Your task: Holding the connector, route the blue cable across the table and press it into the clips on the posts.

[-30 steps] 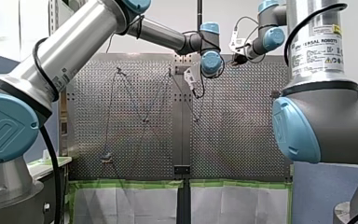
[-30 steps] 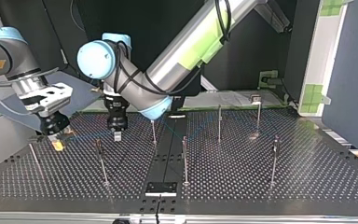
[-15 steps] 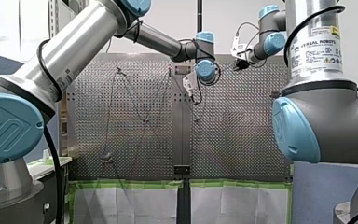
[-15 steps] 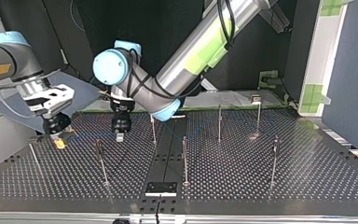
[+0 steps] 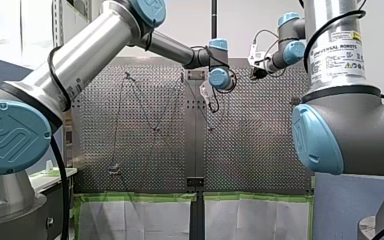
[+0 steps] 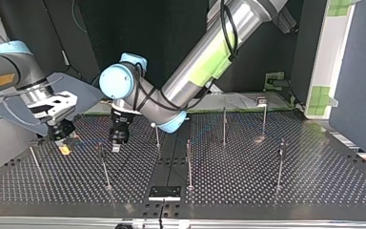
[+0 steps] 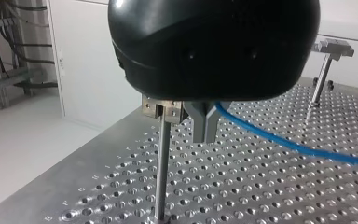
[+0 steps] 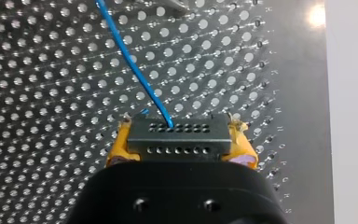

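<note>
1. Over the last second my left gripper (image 7: 204, 126) has been dropping and sliding toward the top view's left, and it is now hanging just beside the clip (image 7: 161, 108) on a post (image 7: 162, 172); I cannot tell whether it is clenched
2. The blue cable (image 7: 284, 142) is running past it above the table (image 7: 270, 196), not yet seated in that clip
3. My right gripper (image 8: 181, 142) is staying clenched on the connector (image 8: 177, 133), barely shifting
4. Judging by this, the pressing-in at this post is coming next

perforated metal table (image 6: 314, 181), thin upright posts (image 6: 189, 164) on it, small black plate (image 6: 164, 192)
</note>
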### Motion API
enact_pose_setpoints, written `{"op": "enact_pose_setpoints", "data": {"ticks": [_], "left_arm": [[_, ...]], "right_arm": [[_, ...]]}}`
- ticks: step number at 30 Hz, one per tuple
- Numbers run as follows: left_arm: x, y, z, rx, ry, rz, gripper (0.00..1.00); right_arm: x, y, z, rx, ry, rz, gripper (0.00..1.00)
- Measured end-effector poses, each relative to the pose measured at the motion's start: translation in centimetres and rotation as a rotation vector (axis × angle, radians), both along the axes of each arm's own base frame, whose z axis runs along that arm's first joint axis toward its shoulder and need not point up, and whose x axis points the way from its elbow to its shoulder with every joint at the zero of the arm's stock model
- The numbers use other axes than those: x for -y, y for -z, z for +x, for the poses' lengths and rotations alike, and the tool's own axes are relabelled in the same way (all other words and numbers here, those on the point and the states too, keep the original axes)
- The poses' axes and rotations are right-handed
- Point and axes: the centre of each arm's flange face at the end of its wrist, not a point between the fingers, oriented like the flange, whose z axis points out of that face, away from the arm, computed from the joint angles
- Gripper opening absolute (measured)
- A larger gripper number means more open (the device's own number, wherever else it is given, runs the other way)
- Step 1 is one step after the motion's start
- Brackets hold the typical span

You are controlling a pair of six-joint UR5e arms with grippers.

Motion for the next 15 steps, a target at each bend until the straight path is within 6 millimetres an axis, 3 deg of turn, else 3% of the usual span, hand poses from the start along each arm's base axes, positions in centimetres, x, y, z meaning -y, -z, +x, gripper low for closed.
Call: {"op": "enact_pose_setpoints", "data": {"ticks": [9,15], "left_arm": [[-0.9,-1.2,1.4,0.005,-0.016,-0.001,0.0],[-1.2,-0.9,1.1,-0.019,-0.039,0.028,0.0]], "right_arm": [[0.5,-0.6,0.1,0.003,-0.015,-0.015,0.0],[0.4,-0.7,0.3,-0.003,-0.021,-0.019,0.0]]}}
